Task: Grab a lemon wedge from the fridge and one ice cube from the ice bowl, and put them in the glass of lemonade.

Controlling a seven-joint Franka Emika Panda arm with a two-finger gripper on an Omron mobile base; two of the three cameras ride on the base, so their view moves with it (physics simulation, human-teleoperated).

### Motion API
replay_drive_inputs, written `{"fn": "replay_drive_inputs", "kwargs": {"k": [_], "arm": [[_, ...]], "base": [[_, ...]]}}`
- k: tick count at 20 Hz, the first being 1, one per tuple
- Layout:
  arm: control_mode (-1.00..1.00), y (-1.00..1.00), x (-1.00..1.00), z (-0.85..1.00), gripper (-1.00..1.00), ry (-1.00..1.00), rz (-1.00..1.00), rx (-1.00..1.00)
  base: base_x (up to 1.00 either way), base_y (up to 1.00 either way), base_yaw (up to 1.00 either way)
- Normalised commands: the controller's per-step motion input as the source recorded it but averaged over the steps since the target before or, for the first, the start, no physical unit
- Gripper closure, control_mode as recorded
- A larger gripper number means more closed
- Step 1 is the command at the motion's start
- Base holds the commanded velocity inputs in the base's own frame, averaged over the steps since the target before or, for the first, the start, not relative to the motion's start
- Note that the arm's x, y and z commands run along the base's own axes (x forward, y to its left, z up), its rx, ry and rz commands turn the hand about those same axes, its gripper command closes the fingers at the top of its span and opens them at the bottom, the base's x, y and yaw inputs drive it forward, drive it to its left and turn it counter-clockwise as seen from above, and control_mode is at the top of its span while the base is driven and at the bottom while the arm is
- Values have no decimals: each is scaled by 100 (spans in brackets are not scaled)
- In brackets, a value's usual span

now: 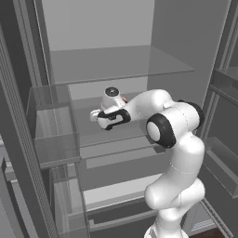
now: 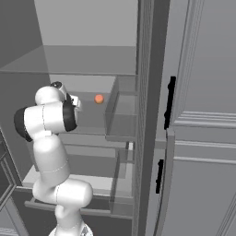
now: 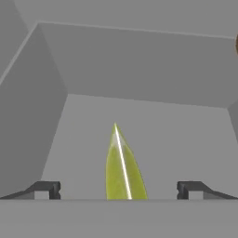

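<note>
Lemon wedge (image 3: 122, 169): lower centre of the hand view, lying on the fridge (image 1: 186, 42) shelf, midway between the two finger tips (image 3: 46, 189).
Long axis: running from bottom edge up toward frame centre, thin end pointing away from the tool (image 3: 119, 190), so roughly along the approach line.
Tool state: apart, tips wide on either side of the wedge, nothing clamped.
Coming move, judged: straight advance, then closing across the narrow width.
Elsewhere: small orange thing (image 2: 99, 98) at centre left of the right base view, off to the side.
</note>
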Motion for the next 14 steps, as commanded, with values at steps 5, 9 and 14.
{"fn": "replay_drive_inputs", "kwargs": {"k": [5,9,14], "arm": [[-100,0,6,-4,-100,-1,5,0],[-100,0,0,-10,-100,0,7,0],[-100,11,11,-35,-100,3,8,-1]], "base": [[0,0,0],[0,0,0],[0,0,0]]}}
